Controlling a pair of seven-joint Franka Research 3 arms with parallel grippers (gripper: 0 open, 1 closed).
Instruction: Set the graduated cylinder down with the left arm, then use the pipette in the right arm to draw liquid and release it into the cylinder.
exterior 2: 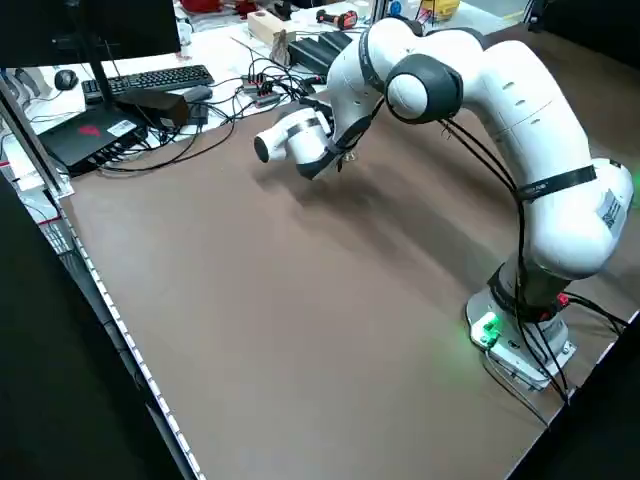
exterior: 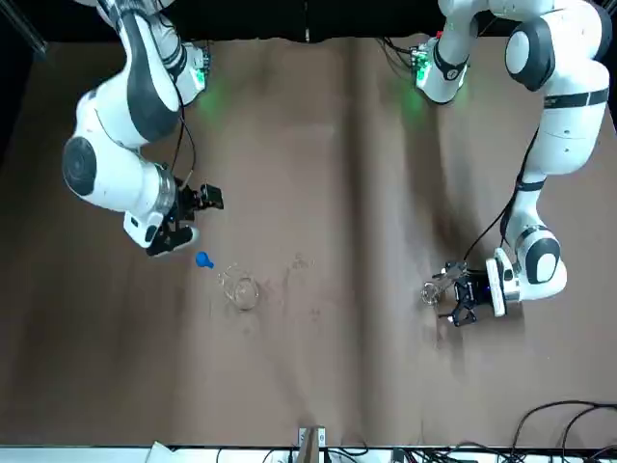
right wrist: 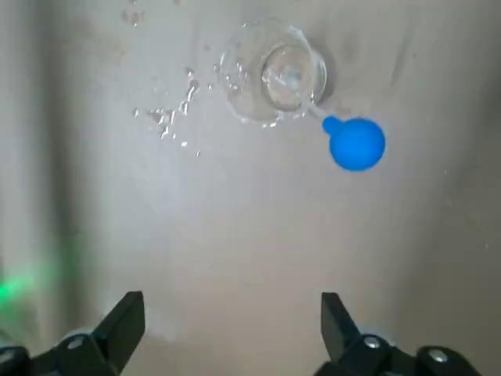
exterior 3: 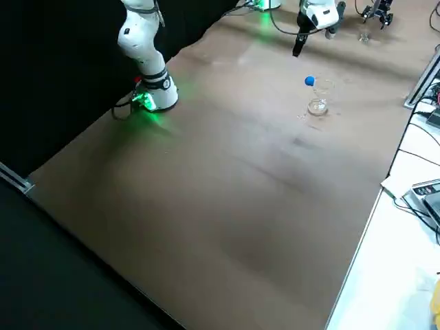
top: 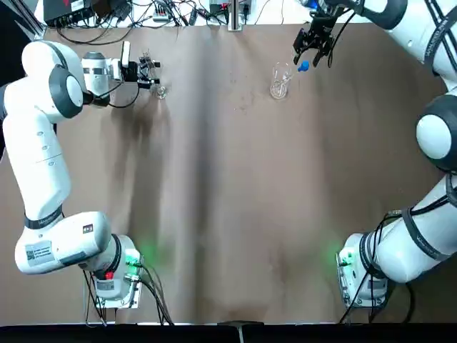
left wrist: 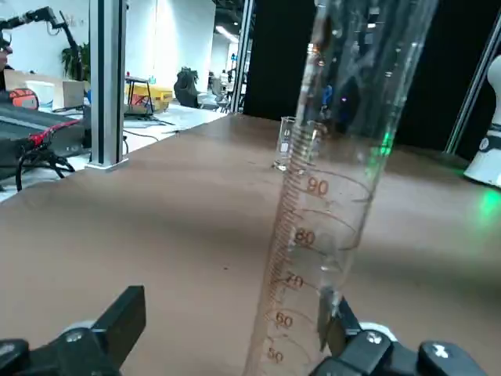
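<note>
The tall, narrow clear glass graduated cylinder (left wrist: 313, 235) with printed orange graduations stands at about ten o'clock on the brown table (top: 228, 200) in the top view, its small round foot (top: 161, 91) on the surface. The left arm's dark two-finger gripper (top: 146, 73) lies level beside it. In the left wrist view the tube rises between the fingers, close against one of them (left wrist: 338, 319) and clear of the other, so the jaws stand parted and loose around the glass. The cylinder's long axis is close to vertical, mouth up.

The thin clear pipette with a small bright blue rubber bulb (right wrist: 356, 142) rests in the short, wide clear glass beaker (top: 280, 80) at about one o'clock on the table. Its axis is slanted: the tip is down inside the beaker and the bulb (top: 303, 67) leans out over the rim toward the far right. The right arm's dark gripper (top: 314, 44) hovers above and just beyond the bulb, pointing down, fingers spread wide and holding nothing. Small droplets of clear liquid (right wrist: 174, 117) dot the table beside the beaker.
</note>
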